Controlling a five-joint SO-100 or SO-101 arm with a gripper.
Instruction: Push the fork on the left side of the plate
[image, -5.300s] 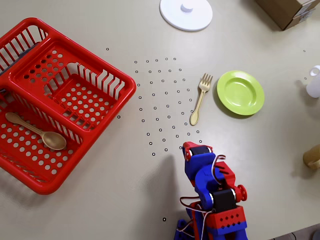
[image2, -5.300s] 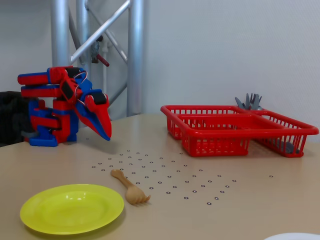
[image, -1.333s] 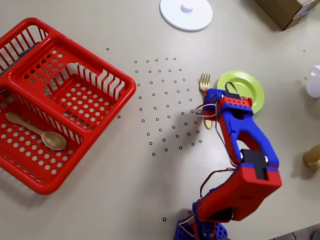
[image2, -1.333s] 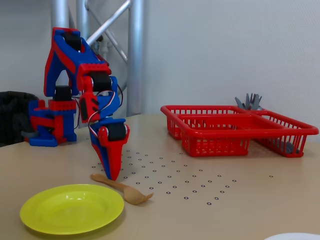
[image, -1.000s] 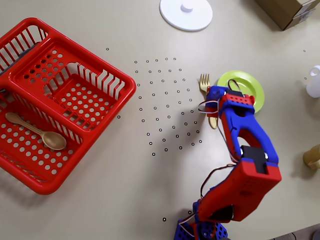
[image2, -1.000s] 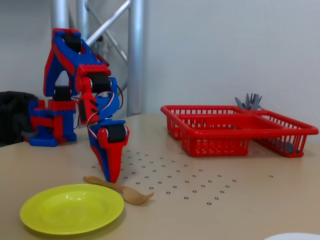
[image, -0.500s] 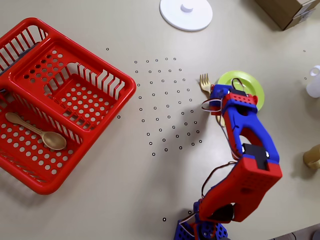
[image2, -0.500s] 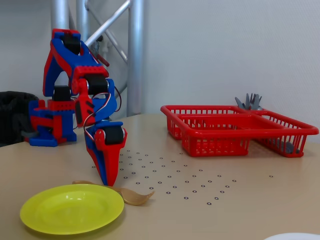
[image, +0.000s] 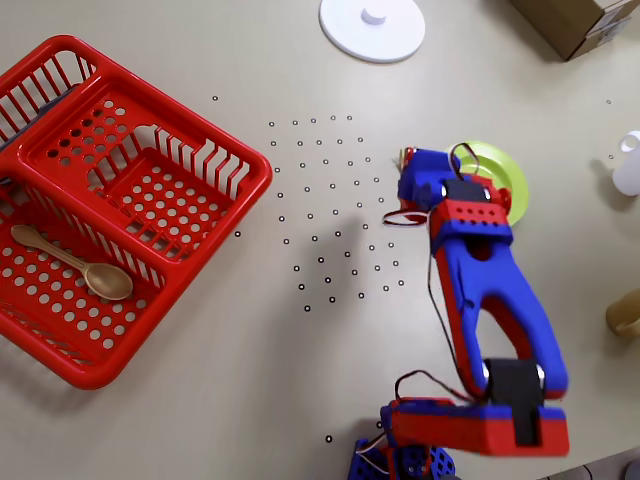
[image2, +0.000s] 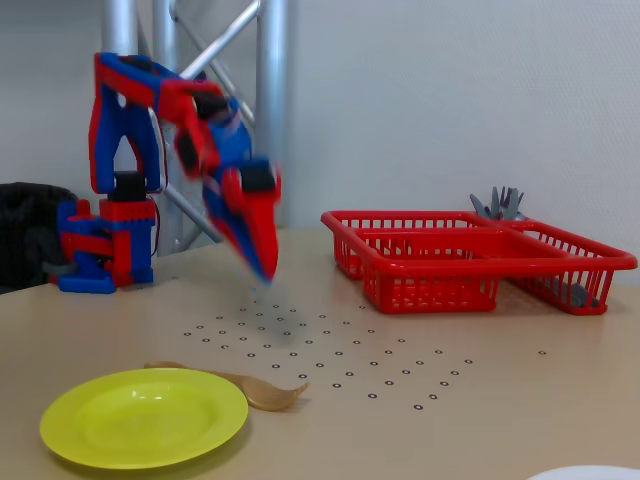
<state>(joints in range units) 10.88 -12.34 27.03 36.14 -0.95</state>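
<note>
The lime-green plate (image: 505, 165) lies right of the dot pattern in the overhead view, half hidden under the arm. It is in the front left of the fixed view (image2: 145, 418). The tan fork (image2: 250, 388) lies flat against the plate's right rim in the fixed view. In the overhead view only a tan tip of the fork (image: 405, 157) shows, at the plate's left side. My blue and red gripper (image2: 265, 270) points down, blurred, hanging above the table behind the fork. Its jaws look together and hold nothing. From above, the gripper (image: 412, 168) covers most of the fork.
A red two-compartment basket (image: 60, 60) fills the left of the overhead view and holds a tan spoon (image: 75, 262). Grey cutlery (image2: 500, 203) stands in the basket's far end. A white disc (image: 372, 28), a cardboard box (image: 580, 22) and small objects at the right edge surround the area.
</note>
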